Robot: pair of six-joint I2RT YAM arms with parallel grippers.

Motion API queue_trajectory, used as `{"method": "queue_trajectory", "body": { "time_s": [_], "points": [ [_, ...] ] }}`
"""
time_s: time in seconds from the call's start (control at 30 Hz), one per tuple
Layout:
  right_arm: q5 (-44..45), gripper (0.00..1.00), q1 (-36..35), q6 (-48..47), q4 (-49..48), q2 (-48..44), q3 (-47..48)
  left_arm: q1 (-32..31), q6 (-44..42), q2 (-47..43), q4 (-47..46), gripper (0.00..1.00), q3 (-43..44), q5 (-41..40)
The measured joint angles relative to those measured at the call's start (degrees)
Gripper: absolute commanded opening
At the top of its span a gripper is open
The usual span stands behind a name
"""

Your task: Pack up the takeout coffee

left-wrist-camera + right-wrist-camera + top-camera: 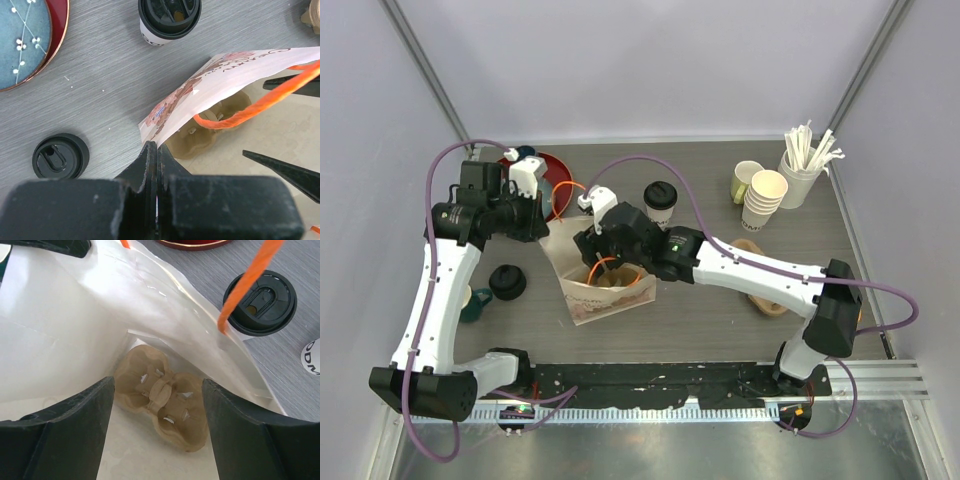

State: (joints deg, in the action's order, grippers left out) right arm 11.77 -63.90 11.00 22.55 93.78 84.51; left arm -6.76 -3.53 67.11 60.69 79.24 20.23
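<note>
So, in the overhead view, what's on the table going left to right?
Green mug → loose black lid → paper bag → lidded cup → holder of white sticks.

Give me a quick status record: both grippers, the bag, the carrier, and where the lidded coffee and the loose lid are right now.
left gripper: shut on the paper bag's rim
right gripper: open, empty, over the bag's mouth
paper bag: on the table, mouth open, orange handles
cup carrier: lying in the bottom of the bag, its pockets empty
lidded cup: upright on the table beyond the bag
loose black lid: on the table left of the bag
cups packed: none yet
</note>
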Motion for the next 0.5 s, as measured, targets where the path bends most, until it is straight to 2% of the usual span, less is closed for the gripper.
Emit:
{"method": "queue_trajectory", "body": {
  "time_s": [0.1, 0.13, 0.2, 0.23, 0.33, 0.43, 0.5],
  "points": [
    [0.8, 0.61, 0.3, -0.1, 0.0, -0.4, 0.2, 0.0, -0.1, 0.0, 0.0, 0.00, 0.0, -0.3],
    [1.0, 0.53, 0.5, 0.1, 0.2, -0.4, 0.2, 0.0, -0.1, 0.0, 0.0, 0.00, 0.0, -0.3],
    [1.1, 0.43, 1.1, 0.2, 1.2, -0.3, 0.2, 0.0, -0.1, 0.0, 0.0, 0.00, 0.0, -0.3],
    [1.0, 0.32, 1.4, 0.4, 1.5, -0.1, 0.2, 0.0, -0.1, 0.0, 0.0, 0.00, 0.0, -0.3],
    [1.0, 0.15, 1.9, 0.6, 2.3, 1.5, 0.2, 0.0, -0.1, 0.0, 0.0, 0.00, 0.0, -0.3],
    [0.5, 0.04, 2.2, 0.0, 3.2, 4.0, 0.2, 0.0, -0.1, 0.1, 0.0, 0.00, 0.0, -0.3],
    [-0.7, 0.01, 2.1, -0.8, 3.6, 6.4, 0.2, 0.0, 0.0, 0.3, -0.1, 0.00, 0.0, -0.2]
  ]
}}
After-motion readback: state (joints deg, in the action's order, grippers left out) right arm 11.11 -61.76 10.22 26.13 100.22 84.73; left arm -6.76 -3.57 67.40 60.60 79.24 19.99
